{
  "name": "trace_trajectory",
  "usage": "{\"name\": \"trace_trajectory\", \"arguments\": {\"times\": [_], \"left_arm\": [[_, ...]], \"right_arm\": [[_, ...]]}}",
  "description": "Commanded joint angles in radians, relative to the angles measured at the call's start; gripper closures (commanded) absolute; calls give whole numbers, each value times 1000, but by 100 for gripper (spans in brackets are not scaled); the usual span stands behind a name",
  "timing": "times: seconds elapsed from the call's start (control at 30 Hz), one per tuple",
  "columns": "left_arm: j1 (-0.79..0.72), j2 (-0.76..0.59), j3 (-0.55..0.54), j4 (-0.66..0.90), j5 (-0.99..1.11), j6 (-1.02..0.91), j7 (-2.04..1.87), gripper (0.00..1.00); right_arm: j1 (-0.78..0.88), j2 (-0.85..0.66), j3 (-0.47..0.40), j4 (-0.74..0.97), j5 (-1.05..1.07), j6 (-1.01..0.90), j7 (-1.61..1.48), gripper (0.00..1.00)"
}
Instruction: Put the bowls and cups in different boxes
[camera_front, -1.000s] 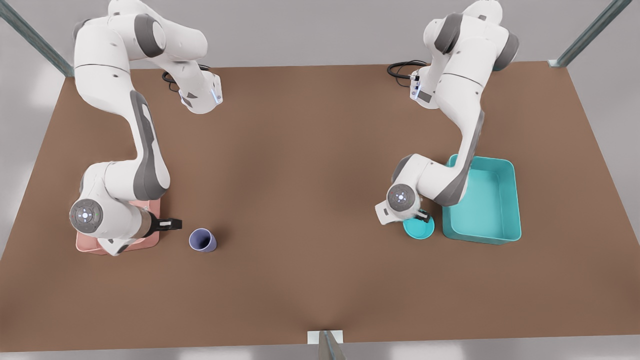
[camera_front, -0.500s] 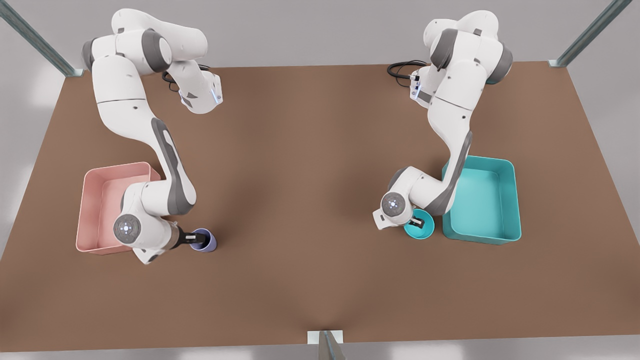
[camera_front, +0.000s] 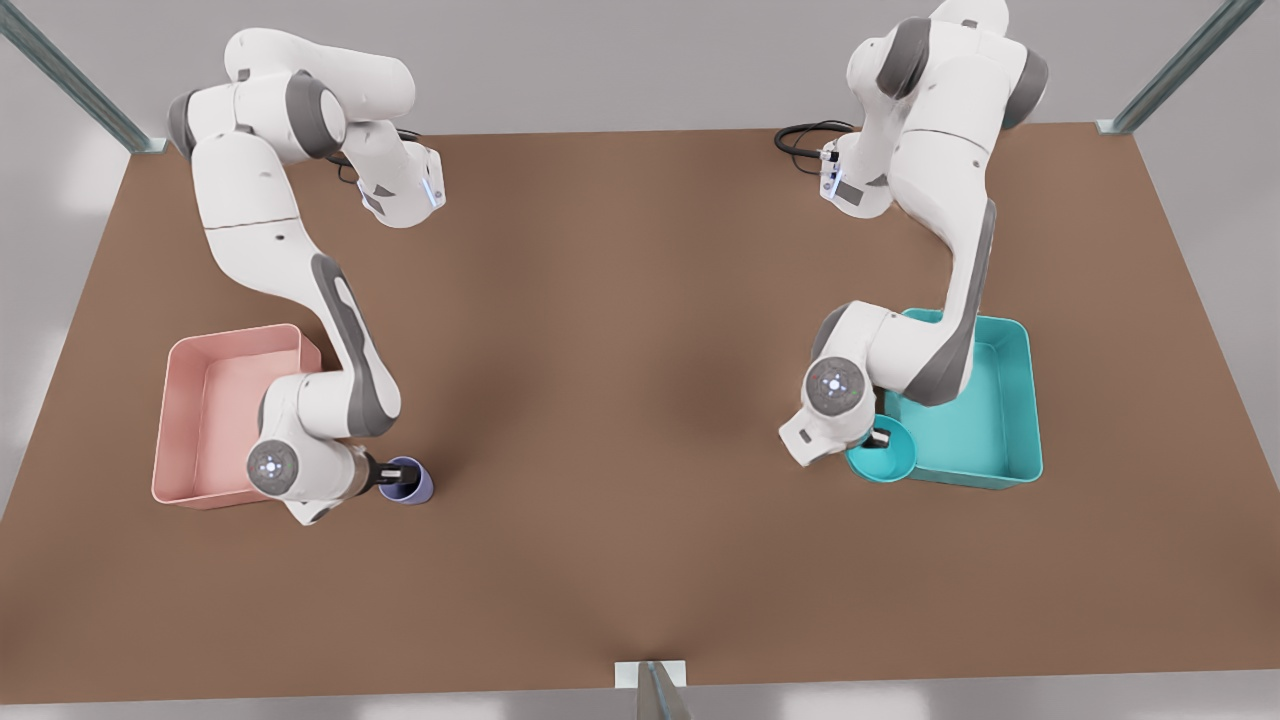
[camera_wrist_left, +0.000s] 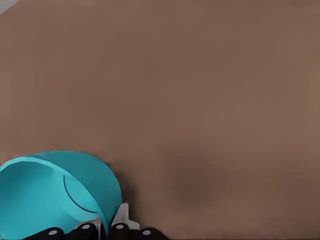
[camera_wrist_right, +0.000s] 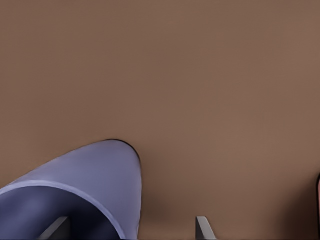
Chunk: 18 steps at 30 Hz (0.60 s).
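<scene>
The teal bowl (camera_front: 886, 458) hangs tilted off the table over the teal box's (camera_front: 1034, 400) corner nearest the front view's left. My left gripper (camera_front: 879, 437) is shut on the bowl's rim. In the left wrist view the bowl (camera_wrist_left: 45, 195) sits by the left gripper (camera_wrist_left: 102, 231), whose fingers pinch its wall. The lavender cup (camera_front: 410, 481) stands upright on the table just right of the pink box (camera_front: 168, 420). My right gripper (camera_front: 385, 476) is open and straddles the cup's rim. The right wrist view shows one finger inside the cup (camera_wrist_right: 90, 185) and one finger (camera_wrist_right: 202, 227) outside it.
The brown table (camera_front: 620, 400) spreads wide between the two arms. Black cables (camera_front: 800, 140) lie at the far edge by the base of the arm on the front view's right. A metal post (camera_front: 650, 690) stands at the middle of the near edge.
My left gripper has lifted the bowl off the table and carried it toward the teal box. My right gripper came down from over the pink box onto the cup's rim.
</scene>
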Motion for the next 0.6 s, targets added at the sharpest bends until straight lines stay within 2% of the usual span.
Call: {"name": "trace_trajectory", "arguments": {"times": [0.0,0.07,0.1,0.17,0.2,0.37,0.5,0.53,0.57], "left_arm": [[23,-60,69,16,-108,-254,-22,79],[69,-72,190,-1,-172,-236,35,79],[75,-72,204,-42,-172,-193,54,79],[94,-72,227,-172,-172,-50,57,79],[100,-74,235,-258,-172,52,57,79],[117,-60,242,-392,-175,224,72,79],[121,-23,241,-426,-174,261,73,79],[121,-23,241,-426,-174,261,75,71],[123,-14,241,-426,-174,264,75,71]], "right_arm": [[-1,10,1,3,1,7,12,11],[0,15,1,5,1,7,13,43],[0,15,1,8,0,3,15,52],[0,10,1,16,0,-3,16,78],[0,8,1,26,1,-8,16,79],[-10,-31,1,65,1,-42,-16,79],[-148,-278,-4,-1,29,-286,-350,79],[-197,-338,-10,-47,18,-289,-425,79],[-245,-378,-13,-86,13,-289,-488,79]]}}
